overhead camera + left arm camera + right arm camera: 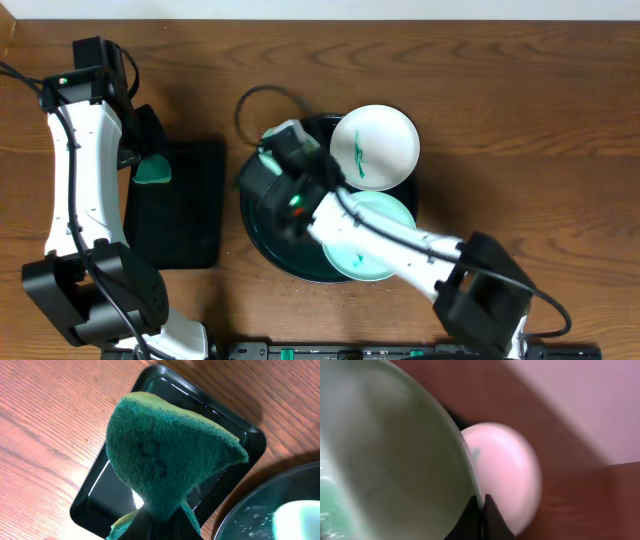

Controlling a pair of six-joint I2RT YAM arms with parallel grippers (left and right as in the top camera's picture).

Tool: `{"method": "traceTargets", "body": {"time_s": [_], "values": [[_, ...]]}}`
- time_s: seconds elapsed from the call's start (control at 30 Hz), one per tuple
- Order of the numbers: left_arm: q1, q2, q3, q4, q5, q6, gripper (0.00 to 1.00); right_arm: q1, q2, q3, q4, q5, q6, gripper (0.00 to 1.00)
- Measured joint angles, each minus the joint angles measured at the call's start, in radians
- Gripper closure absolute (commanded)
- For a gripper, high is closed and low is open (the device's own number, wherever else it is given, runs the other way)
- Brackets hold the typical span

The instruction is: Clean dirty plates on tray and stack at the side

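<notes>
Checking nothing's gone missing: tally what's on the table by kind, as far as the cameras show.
White plate: 1
Mint-green plate: 2
Round black tray: 1
Rectangular black tray: 1
Green sponge: 1
Total: 6

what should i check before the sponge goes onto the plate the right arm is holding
1. left gripper shut on the green sponge: ok.
2. right gripper shut on the mint-green plate at its rim: ok.
3. sponge close to that plate: not ok; it hangs over the rectangular tray, apart from the round tray.
4. smear on the held plate located: cannot tell; the right wrist view is blurred.
5. white plate clean: not ok; a green smear shows.
</notes>
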Motion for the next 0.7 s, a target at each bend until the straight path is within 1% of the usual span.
{"method": "traceTargets", "body": {"time_s": [0.13,0.2,0.27,0.4,0.47,0.53,0.6,0.7], "values": [[0.000,0.000,0.000,0.000,0.000,-0.006,0.93,0.071,0.000,0.000,0.000,0.249,-0.008,0.99],[0.000,0.000,0.000,0.000,0.000,-0.006,0.93,0.096,0.000,0.000,0.000,0.342,-0.011,0.99],[0.000,0.000,0.000,0.000,0.000,-0.006,0.93,0.111,0.000,0.000,0.000,0.412,-0.012,0.99],[0.000,0.000,0.000,0.000,0.000,-0.006,0.93,0.114,0.000,0.000,0.000,0.473,-0.014,0.99],[0.000,0.000,0.000,0.000,0.000,-0.006,0.93,0.114,0.000,0.000,-0.001,0.481,-0.015,0.99],[0.000,0.000,0.000,0.000,0.000,-0.007,0.93,0.111,-0.001,0.000,0.000,0.449,-0.035,0.99],[0.000,0.000,0.000,0.000,0.000,-0.007,0.93,0.104,-0.002,0.000,-0.002,0.371,-0.054,0.99],[0.000,0.000,0.000,0.000,0.000,-0.007,0.93,0.069,-0.003,0.000,-0.012,0.176,-0.073,0.99]]}}
